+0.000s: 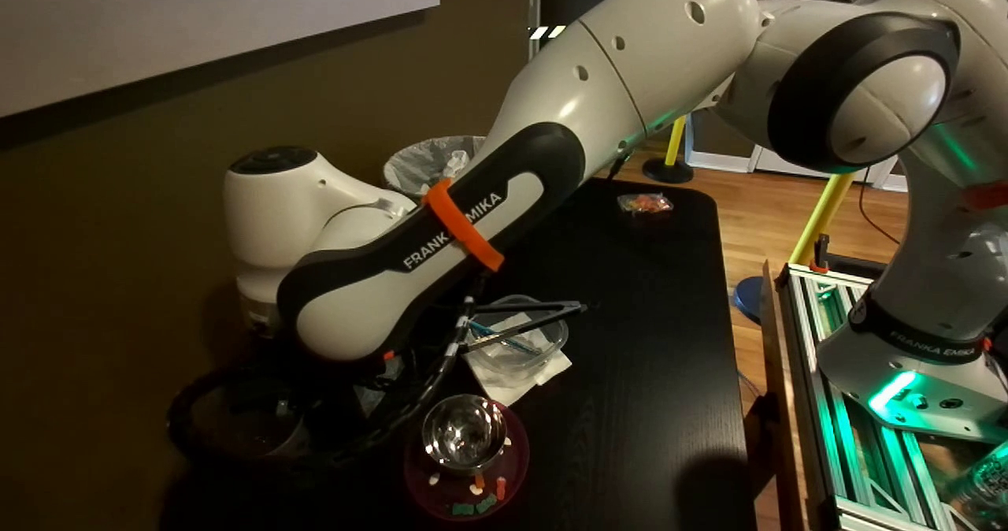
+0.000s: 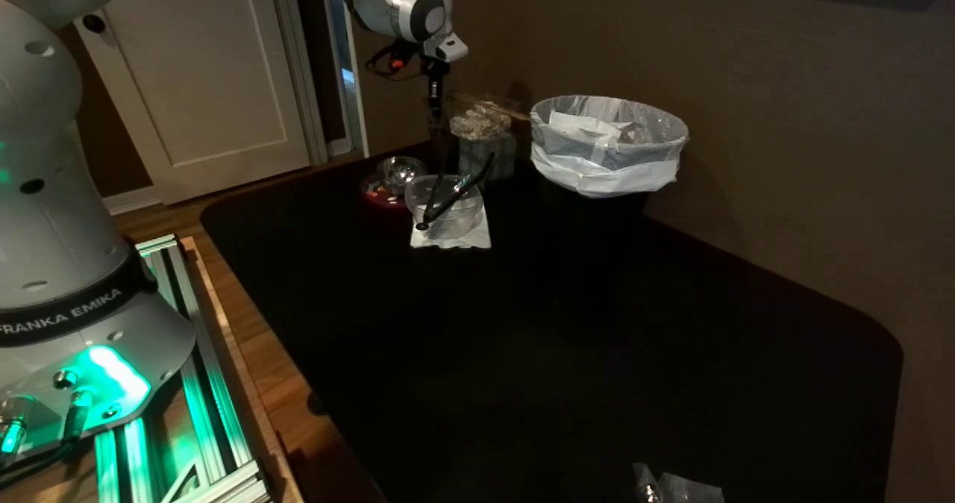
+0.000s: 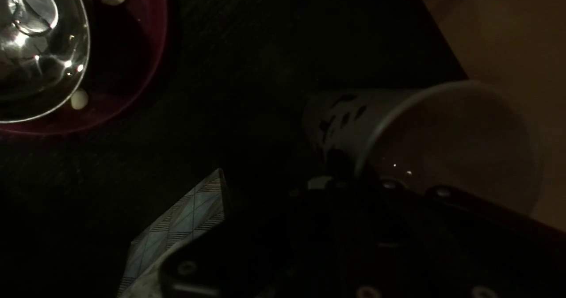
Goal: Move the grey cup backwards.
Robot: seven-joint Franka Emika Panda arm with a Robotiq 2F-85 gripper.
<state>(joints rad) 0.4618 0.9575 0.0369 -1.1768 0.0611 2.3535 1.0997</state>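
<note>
The arm [image 1: 638, 66] is showing FRANKA EMIKA lettering [image 1: 937, 348] in both exterior views. The pincer [image 3: 356, 172] is pinching the grey cup [image 3: 424, 130] by its rim near the worktop [image 1: 638, 342] edge, and its dark marks [image 3: 346, 119] are looking too murky to read, tbh.

A maroon plate [image 3: 137, 37], a white paper napkin [image 1: 500, 387] near it, a patterned box [image 3: 183, 220] and, well apart, a clear packet of coloured pieces [image 1: 646, 203] were carried by the black worktop [image 2: 634, 324].
</note>
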